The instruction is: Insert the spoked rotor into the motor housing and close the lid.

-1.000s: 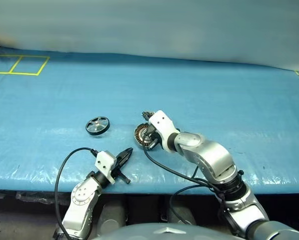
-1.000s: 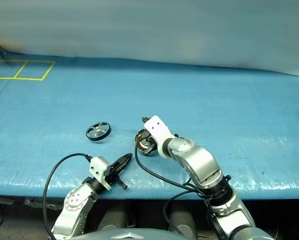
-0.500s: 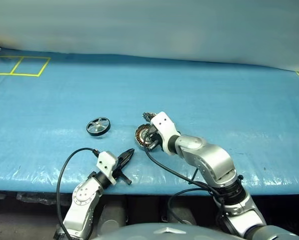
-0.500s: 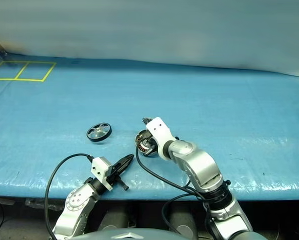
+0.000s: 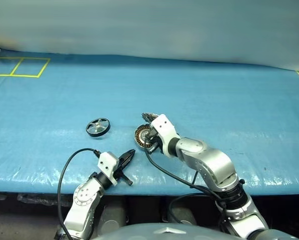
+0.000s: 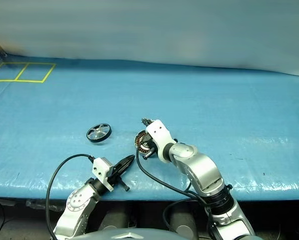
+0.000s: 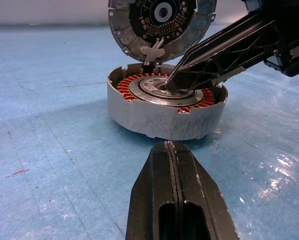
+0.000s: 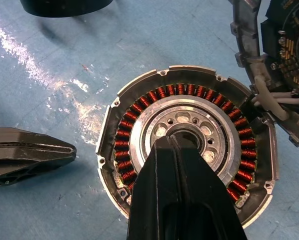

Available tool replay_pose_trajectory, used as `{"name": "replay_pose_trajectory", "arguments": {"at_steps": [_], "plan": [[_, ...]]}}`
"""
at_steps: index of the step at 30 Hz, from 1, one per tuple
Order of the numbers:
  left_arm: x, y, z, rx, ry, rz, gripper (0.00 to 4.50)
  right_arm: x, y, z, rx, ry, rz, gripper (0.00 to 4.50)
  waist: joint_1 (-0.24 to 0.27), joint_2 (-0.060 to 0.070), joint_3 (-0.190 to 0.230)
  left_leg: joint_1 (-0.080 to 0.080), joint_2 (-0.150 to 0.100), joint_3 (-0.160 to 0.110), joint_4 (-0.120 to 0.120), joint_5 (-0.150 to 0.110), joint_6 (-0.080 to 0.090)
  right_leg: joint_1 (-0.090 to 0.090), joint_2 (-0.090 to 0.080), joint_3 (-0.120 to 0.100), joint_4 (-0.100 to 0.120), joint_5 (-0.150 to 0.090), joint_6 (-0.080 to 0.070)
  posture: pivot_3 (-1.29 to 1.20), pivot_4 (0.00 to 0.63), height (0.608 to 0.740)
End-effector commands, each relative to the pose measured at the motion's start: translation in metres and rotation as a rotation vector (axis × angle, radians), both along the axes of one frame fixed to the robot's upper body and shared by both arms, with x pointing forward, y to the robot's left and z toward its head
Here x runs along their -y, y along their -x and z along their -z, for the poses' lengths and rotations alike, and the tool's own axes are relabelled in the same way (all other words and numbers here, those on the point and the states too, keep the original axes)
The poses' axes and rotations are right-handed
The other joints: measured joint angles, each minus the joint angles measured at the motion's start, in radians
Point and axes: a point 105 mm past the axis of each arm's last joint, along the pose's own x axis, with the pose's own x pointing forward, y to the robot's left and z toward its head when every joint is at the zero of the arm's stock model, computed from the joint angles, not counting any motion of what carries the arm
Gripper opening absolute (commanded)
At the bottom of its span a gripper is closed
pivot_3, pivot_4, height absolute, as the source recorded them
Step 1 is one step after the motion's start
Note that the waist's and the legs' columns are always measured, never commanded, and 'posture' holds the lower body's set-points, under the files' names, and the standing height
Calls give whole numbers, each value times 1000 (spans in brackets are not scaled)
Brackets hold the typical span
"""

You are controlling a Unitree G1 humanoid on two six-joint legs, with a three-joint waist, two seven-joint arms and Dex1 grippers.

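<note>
A lab or test workspace: a wide desk covered in glossy blue plastic sheeting point(image 5: 229, 95), yellow tape squares point(image 5: 17, 65) marked on it, plain pale backdrop point(image 5: 149, 25) behind.

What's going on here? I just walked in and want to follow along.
The robot is assembling a small motor on a blue table. The right gripper, jaws shut, presses its tip on the centre hub of the motor housing, whose lid stands open. The left gripper, also shut, waits nearby. The spoked rotor lies apart, not yet inserted.
</note>
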Motion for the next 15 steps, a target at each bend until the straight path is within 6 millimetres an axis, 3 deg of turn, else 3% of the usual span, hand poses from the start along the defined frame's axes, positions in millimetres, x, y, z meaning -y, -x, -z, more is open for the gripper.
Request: {"name": "replay_pose_trajectory", "arguments": {"at_steps": [1,8,15], "plan": [[6,-1,-10,31,22,14,0,-7,-1,-5,22,-18,-26,28,0,0,0,0,0,0,0,0,0,0,0,0,0,0,0,0,150,740],[6,0,-10,32,18,13,0,-10,-9,-12,71,-52,-1,28,0,1,2,-1,0,0,0,0,0,-1,1,0,0,0,0,0,150,740],[6,0,-11,30,18,16,0,4,-11,-5,61,-27,60,28,0,1,4,-2,0,0,0,0,0,-1,1,0,0,0,0,0,150,740]]}}
